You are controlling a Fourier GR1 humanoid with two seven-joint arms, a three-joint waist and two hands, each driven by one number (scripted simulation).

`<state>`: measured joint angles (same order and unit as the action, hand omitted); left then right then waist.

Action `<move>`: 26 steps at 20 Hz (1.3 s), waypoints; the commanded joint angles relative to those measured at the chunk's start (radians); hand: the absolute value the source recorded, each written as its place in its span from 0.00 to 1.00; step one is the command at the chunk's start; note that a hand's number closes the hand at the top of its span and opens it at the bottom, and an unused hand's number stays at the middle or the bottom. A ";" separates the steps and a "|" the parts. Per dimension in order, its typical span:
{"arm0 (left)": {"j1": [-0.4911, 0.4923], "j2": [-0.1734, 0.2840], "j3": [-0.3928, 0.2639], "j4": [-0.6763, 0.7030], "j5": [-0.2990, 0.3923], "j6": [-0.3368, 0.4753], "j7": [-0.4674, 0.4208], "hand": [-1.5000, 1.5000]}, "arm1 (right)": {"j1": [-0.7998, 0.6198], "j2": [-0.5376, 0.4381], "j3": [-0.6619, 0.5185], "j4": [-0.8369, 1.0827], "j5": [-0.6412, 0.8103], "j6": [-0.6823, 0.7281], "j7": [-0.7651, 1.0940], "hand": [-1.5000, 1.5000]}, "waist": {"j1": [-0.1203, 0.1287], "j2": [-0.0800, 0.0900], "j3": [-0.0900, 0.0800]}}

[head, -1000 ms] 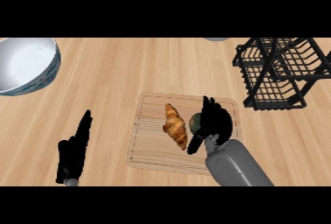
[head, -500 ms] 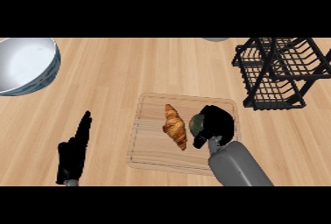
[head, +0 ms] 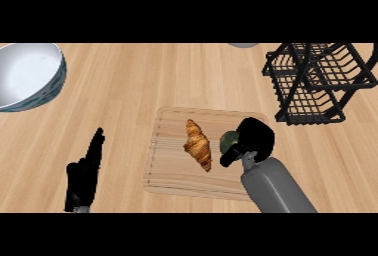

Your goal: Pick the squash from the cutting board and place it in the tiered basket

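Note:
A dark green squash (head: 229,141) lies on the right part of the wooden cutting board (head: 171,170), mostly hidden. My right hand (head: 252,140) covers it from above with fingers curled round it, the thumb along its near side. The black wire tiered basket (head: 317,80) stands at the upper right, a small gap away from the hand. My left hand (head: 84,172) rests open on the counter to the left of the board, fingers pointing up.
A golden croissant (head: 198,150) lies on the board just left of the squash. A large white bowl with a blue outside (head: 26,75) sits at the upper left. A grey object (head: 244,45) peeks in at the top edge.
My right hand's fingers have curled down and closed round the squash, which shows no less than before. The left hand has not moved.

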<state>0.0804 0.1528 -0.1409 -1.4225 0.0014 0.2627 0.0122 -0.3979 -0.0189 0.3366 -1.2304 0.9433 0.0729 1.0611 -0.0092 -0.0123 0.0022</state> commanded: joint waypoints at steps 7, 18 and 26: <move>0.052 0.001 0.010 -0.015 0.000 0.018 0.021 0.50 | 0.091 0.018 -0.265 -0.129 0.200 -0.214 0.404 1.00 | -0.035 -0.002 -0.005; 0.049 0.002 0.018 0.010 0.002 0.010 0.013 0.50 | -0.063 0.019 -0.321 -0.570 0.572 -0.146 0.426 1.00 | -0.044 -0.017 -0.011; 0.059 0.015 0.013 -0.001 0.001 -0.014 -0.007 0.50 | -0.205 0.019 -0.273 -0.708 0.807 0.202 0.426 1.00 | -0.003 -0.010 -0.009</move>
<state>0.1106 0.1691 -0.1207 -1.4439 0.0047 0.2558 0.0163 -0.5161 0.0001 0.0361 -1.8637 1.6620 0.0445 1.2440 -0.0253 -0.0247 -0.0036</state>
